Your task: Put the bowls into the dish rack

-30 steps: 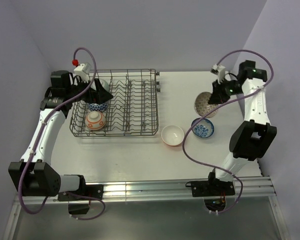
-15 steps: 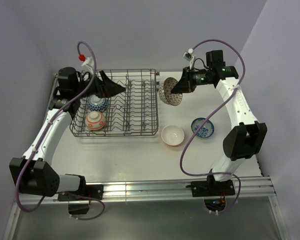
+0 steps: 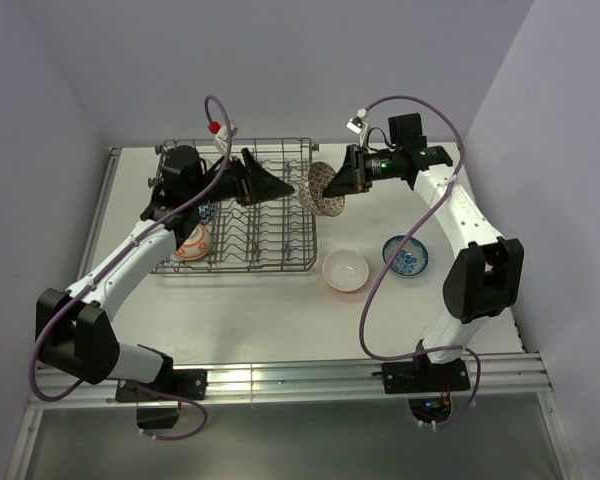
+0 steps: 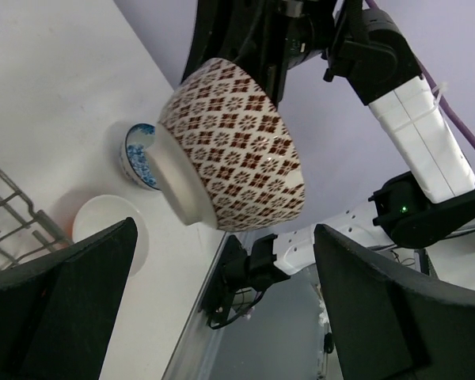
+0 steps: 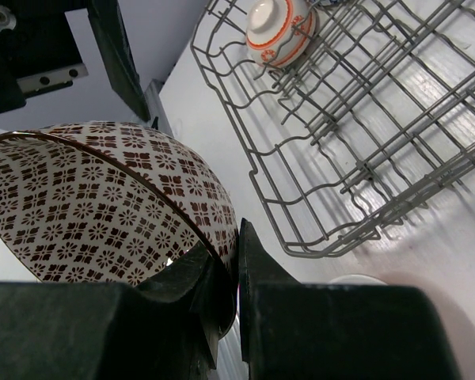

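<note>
Top external: right end effector [image 5: 236,255] pinches rim of red-brown patterned bowl [image 3: 327,188], tipped on side beside dish rack [image 3: 270,215], foot toward left end effector [image 3: 285,188], spread wide, empty.

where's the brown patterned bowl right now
Top view, centre: the brown patterned bowl hangs in the right gripper, just off the right edge of the dish rack, facing the open left gripper.

Bright even light; soft shadows; glare on table [image 5: 451,229]; focus sharp
</note>
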Tool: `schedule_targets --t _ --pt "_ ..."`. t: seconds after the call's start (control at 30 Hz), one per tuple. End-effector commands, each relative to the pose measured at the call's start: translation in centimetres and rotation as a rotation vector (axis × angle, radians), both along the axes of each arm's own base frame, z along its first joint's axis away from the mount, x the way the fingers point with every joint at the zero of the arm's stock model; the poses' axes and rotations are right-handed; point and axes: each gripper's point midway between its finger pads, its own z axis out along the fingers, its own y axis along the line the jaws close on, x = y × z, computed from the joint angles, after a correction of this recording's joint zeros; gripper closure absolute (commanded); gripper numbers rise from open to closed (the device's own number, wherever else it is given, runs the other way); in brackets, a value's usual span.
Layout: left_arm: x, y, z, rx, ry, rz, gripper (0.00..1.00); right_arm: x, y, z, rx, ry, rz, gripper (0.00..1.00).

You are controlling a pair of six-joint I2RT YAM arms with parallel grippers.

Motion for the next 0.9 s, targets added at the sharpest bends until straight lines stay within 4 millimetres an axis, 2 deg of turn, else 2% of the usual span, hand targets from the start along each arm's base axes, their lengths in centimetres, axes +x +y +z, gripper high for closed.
schedule_targets --t 0.0,0.17,0.3,0.57,0.87 --pt "-0.2 -1.2 1.6 -0.057 -0.029 -0.005 0.01 -1.1 0.7 3.5 0.053 -0.094 0.014 1.00" --pt "-0.5 -2.1 1.8 -0.065 -0.009 -0.011 0.01 -1.5 1.2 2.8 0.048 -0.073 0.022 1.00" --pt "0.0 -2.4 0.8 -0.034 0.035 0.018 0.00 -1.5 1.3 2.6 0.041 -0.078 0.009 1.00" --pt "0.0 -3.1 0.1 -0.022 0.086 0.032 0.01 -1.2 1.3 2.5 0.040 -0.089 -0.026 1.00" --pt "0.0 -3.6 0.2 -0.056 0.132 0.024 0.00 -1.4 1.9 1.9 0.032 -0.073 -0.021 1.00"
